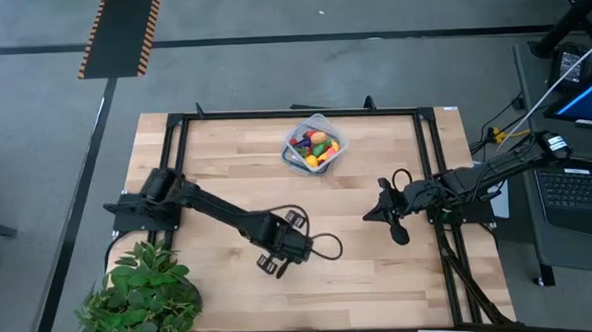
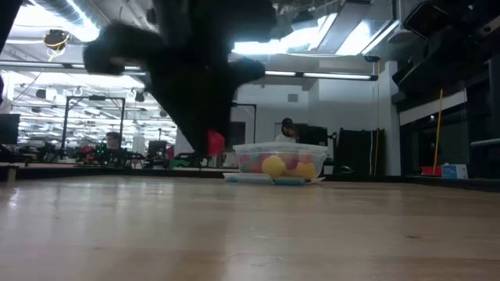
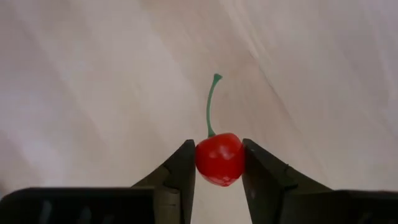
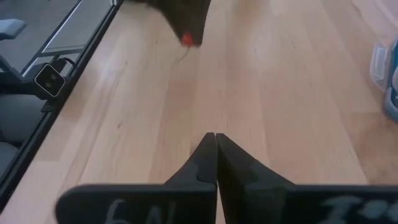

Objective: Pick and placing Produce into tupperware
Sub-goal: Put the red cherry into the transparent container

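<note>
Here we see the left gripper [image 3: 219, 163] clamped on a red cherry [image 3: 219, 159], its green stem free, above the wooden table [image 1: 216, 159] toward the near edge; the right gripper [image 4: 215, 155], pinched shut and holding nothing, waits at the right side; farthest off, the tupperware [image 1: 313, 143] holds colourful produce [image 1: 315, 143].

Robotics lab/workshop, wooden workbench [image 1: 226, 159], laptop [image 1: 577, 189], ceiling strip lights [image 2: 312, 76], ppl at desks [image 2: 287, 131]
</note>
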`<act>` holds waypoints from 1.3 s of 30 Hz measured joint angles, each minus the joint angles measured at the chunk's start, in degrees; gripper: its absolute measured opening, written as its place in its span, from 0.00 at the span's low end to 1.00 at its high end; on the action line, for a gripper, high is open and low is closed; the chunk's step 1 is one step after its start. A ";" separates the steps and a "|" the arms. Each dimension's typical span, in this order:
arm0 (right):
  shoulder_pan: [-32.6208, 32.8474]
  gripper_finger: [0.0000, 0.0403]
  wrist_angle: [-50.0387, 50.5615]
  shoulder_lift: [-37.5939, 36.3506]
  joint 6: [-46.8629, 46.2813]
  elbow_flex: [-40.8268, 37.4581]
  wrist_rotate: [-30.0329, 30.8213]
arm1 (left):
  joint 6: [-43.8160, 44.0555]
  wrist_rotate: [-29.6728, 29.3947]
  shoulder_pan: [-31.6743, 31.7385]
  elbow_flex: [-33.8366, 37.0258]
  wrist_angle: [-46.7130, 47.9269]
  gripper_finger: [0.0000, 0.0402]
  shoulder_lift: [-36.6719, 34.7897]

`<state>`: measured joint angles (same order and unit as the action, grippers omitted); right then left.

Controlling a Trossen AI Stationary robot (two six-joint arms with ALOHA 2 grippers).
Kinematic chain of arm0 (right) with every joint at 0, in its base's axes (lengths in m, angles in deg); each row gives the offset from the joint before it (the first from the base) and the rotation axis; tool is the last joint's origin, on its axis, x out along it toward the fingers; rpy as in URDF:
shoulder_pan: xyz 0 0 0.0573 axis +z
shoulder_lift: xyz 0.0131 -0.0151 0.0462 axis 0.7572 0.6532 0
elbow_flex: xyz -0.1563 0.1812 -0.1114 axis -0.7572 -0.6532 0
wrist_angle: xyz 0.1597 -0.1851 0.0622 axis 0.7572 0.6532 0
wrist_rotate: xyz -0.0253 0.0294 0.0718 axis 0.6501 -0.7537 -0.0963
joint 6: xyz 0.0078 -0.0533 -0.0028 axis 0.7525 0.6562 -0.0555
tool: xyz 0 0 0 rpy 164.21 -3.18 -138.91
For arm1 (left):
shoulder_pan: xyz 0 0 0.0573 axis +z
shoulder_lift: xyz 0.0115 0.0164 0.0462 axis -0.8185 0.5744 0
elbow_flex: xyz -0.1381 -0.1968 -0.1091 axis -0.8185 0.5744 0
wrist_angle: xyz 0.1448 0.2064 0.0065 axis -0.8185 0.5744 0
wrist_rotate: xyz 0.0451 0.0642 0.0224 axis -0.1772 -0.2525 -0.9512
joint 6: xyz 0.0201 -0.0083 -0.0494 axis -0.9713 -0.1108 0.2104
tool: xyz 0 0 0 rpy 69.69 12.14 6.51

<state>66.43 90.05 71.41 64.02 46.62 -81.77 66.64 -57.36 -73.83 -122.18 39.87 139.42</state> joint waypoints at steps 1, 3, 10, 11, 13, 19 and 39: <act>0.01 0.00 0.01 0.00 0.49 0.00 0.00 | 0.98 -0.01 0.36 0.00 1.67 0.24 -1.11; 0.00 0.00 0.00 0.00 1.11 0.00 0.07 | 2.83 0.42 1.45 0.02 3.11 0.24 -2.71; 0.00 0.00 0.07 0.00 1.35 0.00 0.94 | 5.64 -0.71 4.63 1.75 8.70 0.24 -10.14; 0.00 0.00 0.07 0.00 1.35 0.00 0.92 | 6.51 -1.72 5.01 2.75 8.86 0.24 -11.64; 0.00 0.00 0.09 0.00 1.51 0.00 0.94 | 8.77 -3.84 5.68 5.72 8.46 0.24 -15.44; 0.00 0.00 0.79 0.04 2.62 0.00 0.98 | 15.71 -6.10 5.74 20.98 -1.33 0.24 -29.59; -0.02 0.00 -0.31 0.04 2.39 0.00 1.09 | 5.83 9.03 13.49 55.72 -41.81 0.24 -64.55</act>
<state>66.41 89.74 71.46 66.41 46.62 -80.67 72.47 -48.33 -60.34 -66.46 -1.94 74.87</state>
